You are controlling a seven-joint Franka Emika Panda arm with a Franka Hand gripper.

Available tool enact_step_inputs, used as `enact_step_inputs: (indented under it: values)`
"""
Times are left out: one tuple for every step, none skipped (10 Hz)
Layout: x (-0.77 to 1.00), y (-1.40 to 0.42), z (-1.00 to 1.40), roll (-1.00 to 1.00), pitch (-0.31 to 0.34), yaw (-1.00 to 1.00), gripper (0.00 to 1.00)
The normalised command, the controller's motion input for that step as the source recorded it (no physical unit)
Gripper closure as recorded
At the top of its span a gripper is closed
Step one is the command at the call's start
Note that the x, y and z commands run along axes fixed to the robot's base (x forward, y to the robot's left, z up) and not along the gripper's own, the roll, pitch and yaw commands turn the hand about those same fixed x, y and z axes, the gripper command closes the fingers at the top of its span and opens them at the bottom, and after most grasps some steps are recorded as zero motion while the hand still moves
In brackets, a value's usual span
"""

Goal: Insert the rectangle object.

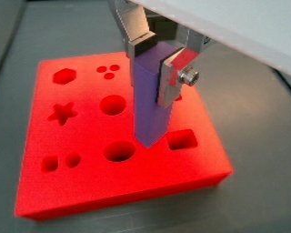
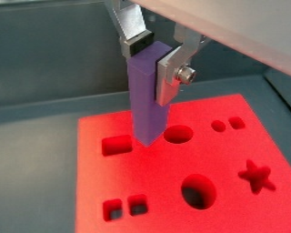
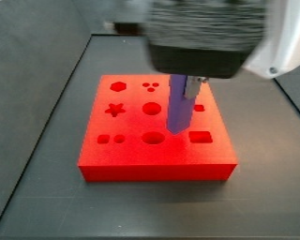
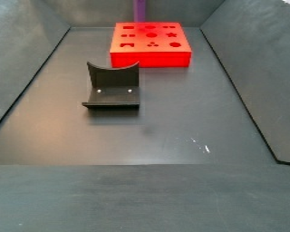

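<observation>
My gripper [image 1: 156, 64] is shut on the purple rectangle object [image 1: 151, 100] and holds it upright over the red block [image 1: 87, 136]. The bar's lower end hangs just above the block's top, beside the rectangular hole [image 1: 181, 139] and not in it. In a wrist view the gripper [image 2: 155, 62] holds the bar [image 2: 145, 100] with its tip between the rectangular hole [image 2: 116, 145] and a round hole [image 2: 178, 135]. In a side view the bar [image 3: 180, 108] hangs under the blurred gripper [image 3: 187, 82], to the side of the rectangular hole [image 3: 202, 136]. In a side view only the bar's end [image 4: 138, 9] shows.
The red block [image 4: 151, 43] stands at the far end of the dark floor and has star, hexagon, round and square holes. A dark grey curved holder [image 4: 112, 86] stands on the floor nearer the middle. Sloping dark walls bound the floor.
</observation>
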Motion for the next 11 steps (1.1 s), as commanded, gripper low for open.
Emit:
enact_step_inputs:
  values:
    - [0.15, -0.11, -0.04, 0.00, -0.024, -0.90, 1.00]
    - [0.16, -0.10, 0.00, -0.02, -0.017, -0.88, 1.00]
    - [0.18, -0.01, 0.00, -0.09, -0.051, -0.86, 1.00]
    - [0.16, 0.00, 0.00, -0.10, -0.059, -0.89, 1.00]
    - [0.34, 0.00, -0.04, -0.03, -0.047, -0.77, 1.00]
    - [0.41, 0.00, -0.08, -0.01, -0.040, -0.73, 1.00]
    - [0.45, 0.00, -0.07, -0.01, -0.039, -0.69, 1.00]
    - [0.53, 0.00, -0.11, 0.00, -0.030, -0.62, 1.00]
    - [0.58, 0.00, -0.08, 0.00, -0.013, -0.59, 1.00]
    - [0.54, 0.00, 0.00, 0.06, 0.000, -0.58, 1.00]
    - [0.19, -0.01, 0.00, 0.16, 0.013, -0.36, 1.00]
